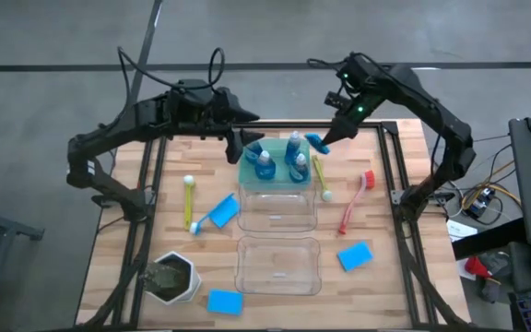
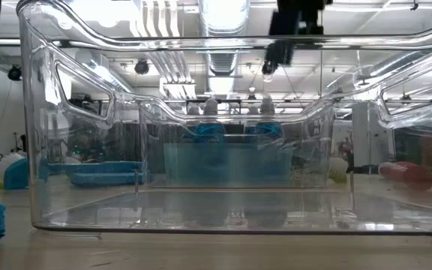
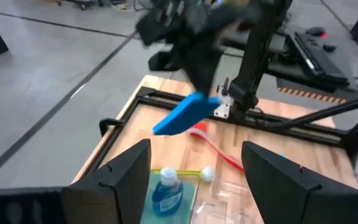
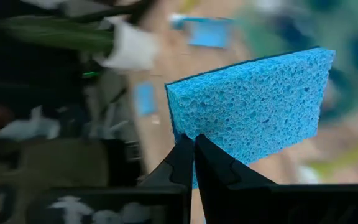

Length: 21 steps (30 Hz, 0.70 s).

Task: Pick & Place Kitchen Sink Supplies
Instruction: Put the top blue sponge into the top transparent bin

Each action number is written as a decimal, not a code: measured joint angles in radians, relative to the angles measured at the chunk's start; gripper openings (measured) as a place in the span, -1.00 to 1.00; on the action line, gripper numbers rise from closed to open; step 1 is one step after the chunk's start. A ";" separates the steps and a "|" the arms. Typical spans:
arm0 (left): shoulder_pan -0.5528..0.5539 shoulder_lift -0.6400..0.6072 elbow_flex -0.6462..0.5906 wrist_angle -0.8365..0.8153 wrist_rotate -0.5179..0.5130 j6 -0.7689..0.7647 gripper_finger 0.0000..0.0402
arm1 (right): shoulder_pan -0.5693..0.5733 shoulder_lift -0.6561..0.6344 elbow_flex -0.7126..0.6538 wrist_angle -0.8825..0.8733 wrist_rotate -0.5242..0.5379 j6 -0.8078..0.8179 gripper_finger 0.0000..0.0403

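Grey concrete floor (image 1: pixel 53 37) surrounds the wooden table (image 1: pixel 390 212); ceiling ducts (image 2: pixel 223 15) overhead.

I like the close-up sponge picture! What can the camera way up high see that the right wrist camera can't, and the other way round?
Only the high view shows the whole table: the green tray of bottles, two clear bins, the potted greenery, four brushes and the left gripper by the tray.

Only the right wrist view shows the sponge's tiny holes and the fingers pinching its edge.

Both show the right gripper holding the blue sponge above the table.
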 joint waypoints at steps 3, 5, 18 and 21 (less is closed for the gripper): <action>0.000 0.001 -0.023 0.013 0.001 0.001 0.21 | 0.057 0.002 0.056 0.031 -0.062 0.028 -0.96; 0.001 0.001 -0.039 0.030 0.021 0.000 0.21 | 0.096 0.002 0.079 0.070 -0.108 0.056 -0.96; -0.008 0.003 -0.096 0.084 0.281 0.002 0.21 | 0.309 0.009 0.120 0.407 -0.303 0.277 -0.96; -0.007 0.003 -0.104 0.101 0.364 -0.012 0.21 | 0.328 0.022 0.119 0.450 -0.302 0.296 -0.96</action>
